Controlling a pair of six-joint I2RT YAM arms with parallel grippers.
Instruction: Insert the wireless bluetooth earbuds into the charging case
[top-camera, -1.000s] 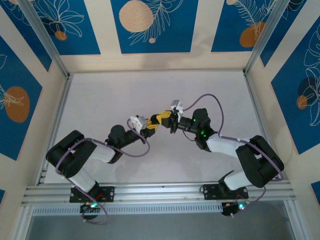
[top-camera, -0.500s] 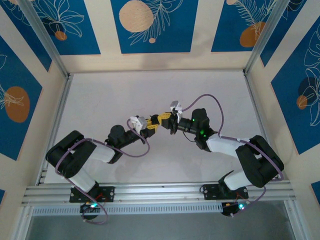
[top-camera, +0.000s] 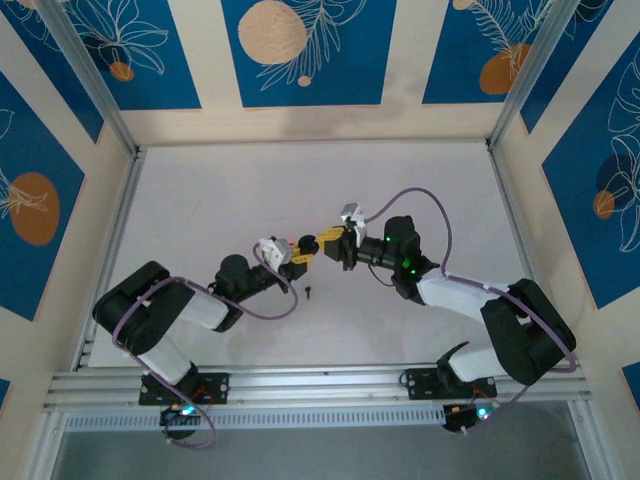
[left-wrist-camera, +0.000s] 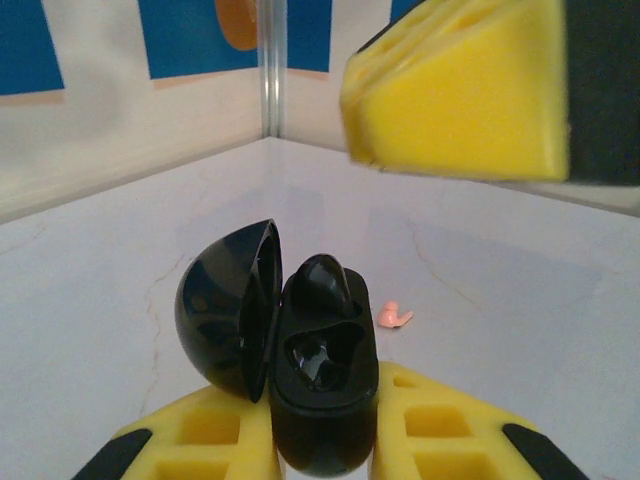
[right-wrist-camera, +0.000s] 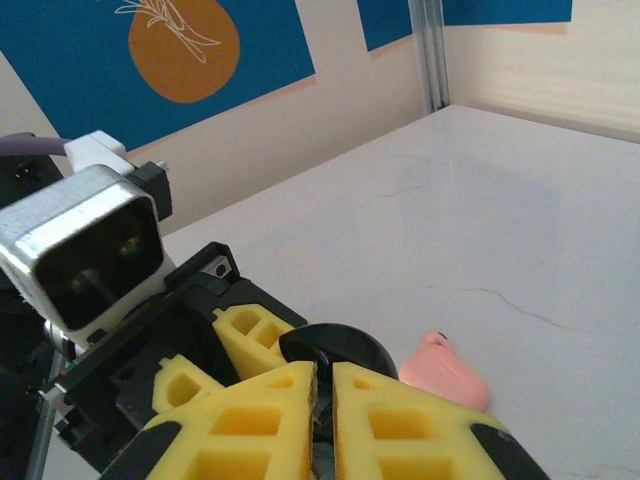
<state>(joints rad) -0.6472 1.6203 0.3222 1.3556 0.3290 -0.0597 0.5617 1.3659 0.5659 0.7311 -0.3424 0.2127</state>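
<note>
Left gripper (left-wrist-camera: 322, 432): yellow recessed-block fingers closed on the glossy black clamshell charging case (left-wrist-camera: 322, 375), lid open. Right gripper (right-wrist-camera: 325, 400): jaws together, empty, just beside the case. Rounded pink object (right-wrist-camera: 445, 371) rests on the veined white table (top-camera: 220, 200). Unlike the earlier frame, a tiny dark earbud (top-camera: 310, 291) lies on the table below the grippers.

Top external looks down over the whole desk (top-camera: 400, 180); both wrist cameras sit low, close, facing each other across the open black case (left-wrist-camera: 320, 370).
</note>
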